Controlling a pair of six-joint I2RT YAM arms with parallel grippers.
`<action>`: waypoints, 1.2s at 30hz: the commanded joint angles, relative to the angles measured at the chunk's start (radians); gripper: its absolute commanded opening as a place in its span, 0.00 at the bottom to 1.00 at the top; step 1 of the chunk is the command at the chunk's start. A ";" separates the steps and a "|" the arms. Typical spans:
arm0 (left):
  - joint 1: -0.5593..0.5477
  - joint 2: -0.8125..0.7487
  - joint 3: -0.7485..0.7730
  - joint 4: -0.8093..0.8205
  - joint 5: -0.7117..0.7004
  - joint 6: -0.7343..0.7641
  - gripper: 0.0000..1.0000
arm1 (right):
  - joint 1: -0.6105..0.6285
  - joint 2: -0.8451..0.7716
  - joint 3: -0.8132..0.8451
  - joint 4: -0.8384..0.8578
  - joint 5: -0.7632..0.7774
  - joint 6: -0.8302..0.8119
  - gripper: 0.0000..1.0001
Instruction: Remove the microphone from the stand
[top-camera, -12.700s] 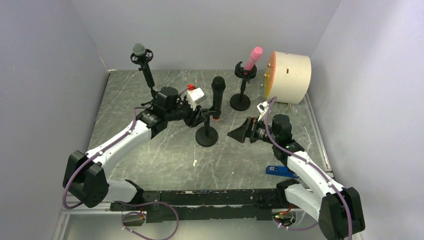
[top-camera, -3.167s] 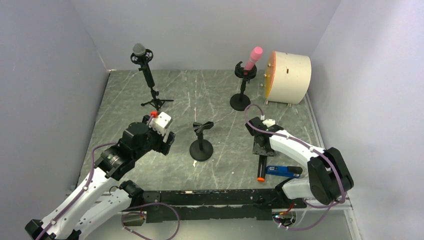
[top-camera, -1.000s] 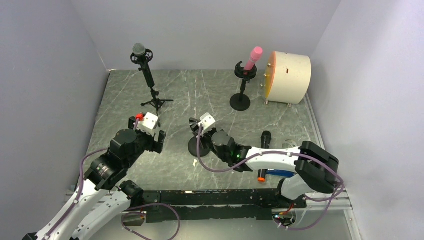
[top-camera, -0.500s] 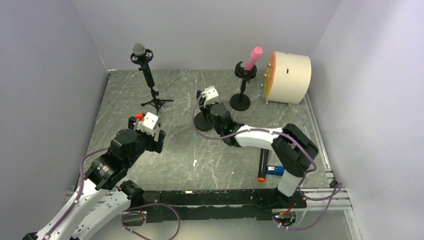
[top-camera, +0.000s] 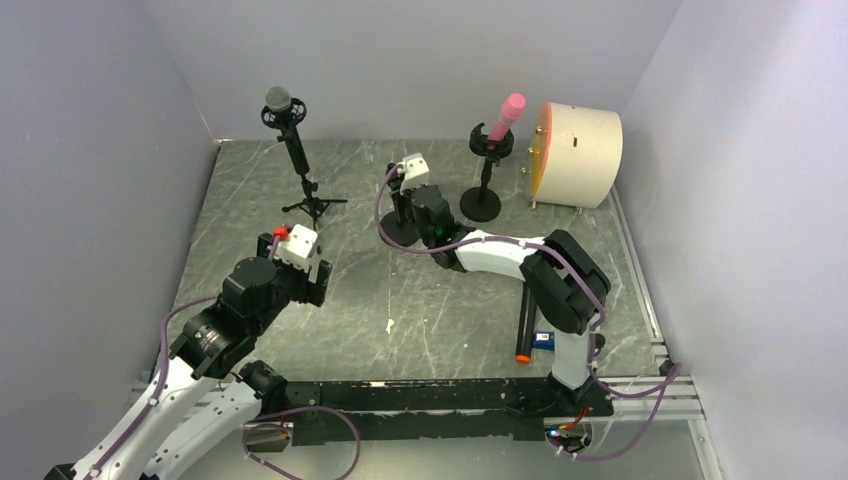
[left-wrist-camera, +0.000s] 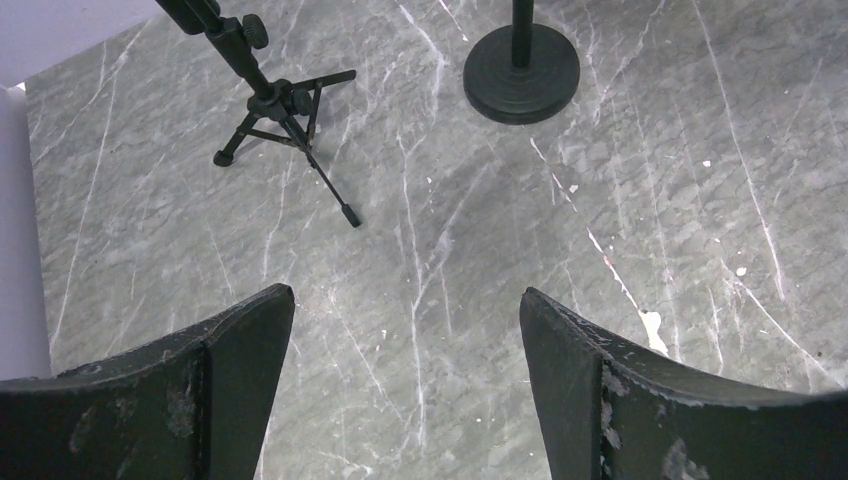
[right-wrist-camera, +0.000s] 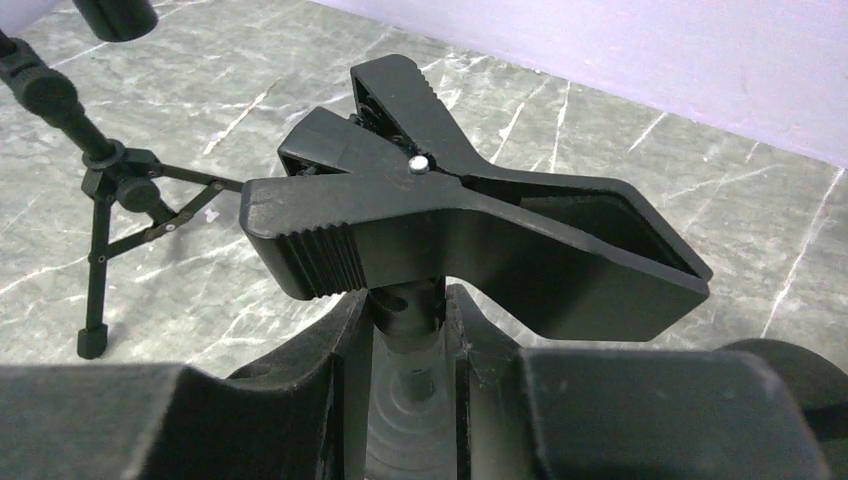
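The worktop (top-camera: 440, 310) is grey marble-patterned stone with pale veins, closed in on three sides by plain lilac-grey walls (top-camera: 400, 60).

The right hand (right-wrist-camera: 410, 330) reaches far out across the worktop. Its fingers are closed tight on the thin post (right-wrist-camera: 408, 300) of the stand (right-wrist-camera: 450, 230), one finger on each side. The stand's black spring clip (right-wrist-camera: 560, 250) sits just above the hand and holds nothing.

The microphone (top-camera: 524, 322), black with an orange end, lies flat on the worktop. It is well behind the right hand, close to that arm's base, and a small blue object (top-camera: 545, 340) lies just beside it.

Beyond the right hand and to its left stands a tripod (left-wrist-camera: 285, 105) carrying a grey-headed microphone (top-camera: 278, 99). To the hand's right, a pink microphone (top-camera: 508, 112) sits in its own round-based holder. Further right, a cream drum (top-camera: 585, 150) lies on its side against the wall.

The left hand (left-wrist-camera: 400, 300) hangs above bare stone, its fingers spread wide with nothing between them. Ahead of it are the tripod's legs to the left and a round black base (left-wrist-camera: 521, 73) to the right. A few pale flecks mark the stone to the right of this hand.
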 joint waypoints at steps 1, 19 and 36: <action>0.002 0.007 0.011 0.011 0.001 -0.008 0.87 | -0.037 -0.001 0.085 -0.034 -0.023 0.031 0.23; 0.003 0.022 0.020 -0.001 -0.026 -0.027 0.88 | -0.046 -0.240 -0.072 -0.184 -0.100 0.079 0.79; 0.008 0.096 0.058 -0.048 -0.025 -0.066 0.89 | -0.384 -0.527 -0.461 -0.191 -0.194 0.394 0.77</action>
